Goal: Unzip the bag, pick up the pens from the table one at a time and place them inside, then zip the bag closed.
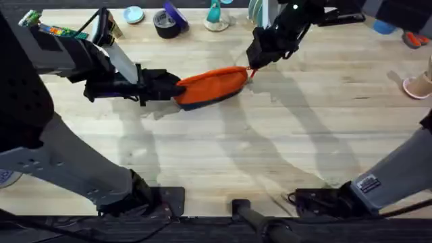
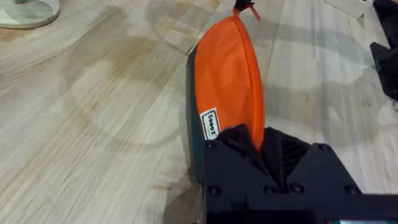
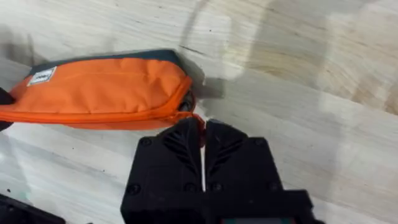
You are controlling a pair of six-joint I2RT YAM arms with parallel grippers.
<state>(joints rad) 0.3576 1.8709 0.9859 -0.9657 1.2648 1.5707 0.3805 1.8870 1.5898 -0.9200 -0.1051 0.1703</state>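
The orange bag (image 1: 212,84) lies on the table (image 1: 223,155) a little behind the middle, its navy underside toward the near side. My left gripper (image 1: 177,88) is shut on the bag's left end; in the left wrist view its fingers (image 2: 249,140) pinch the orange fabric (image 2: 227,81). At the bag's right end my right gripper (image 1: 253,67) is shut on the red zipper pull (image 3: 199,119), right beside the bag (image 3: 106,87). The zipper line looks closed along the length I can see. The pens are out of view.
Along the table's far edge stand a dark tape roll (image 1: 165,23), a small round lid (image 1: 133,13) and a teal object (image 1: 216,17). A pink cup (image 1: 420,84) sits at the right edge. Bare planks stretch across the near half.
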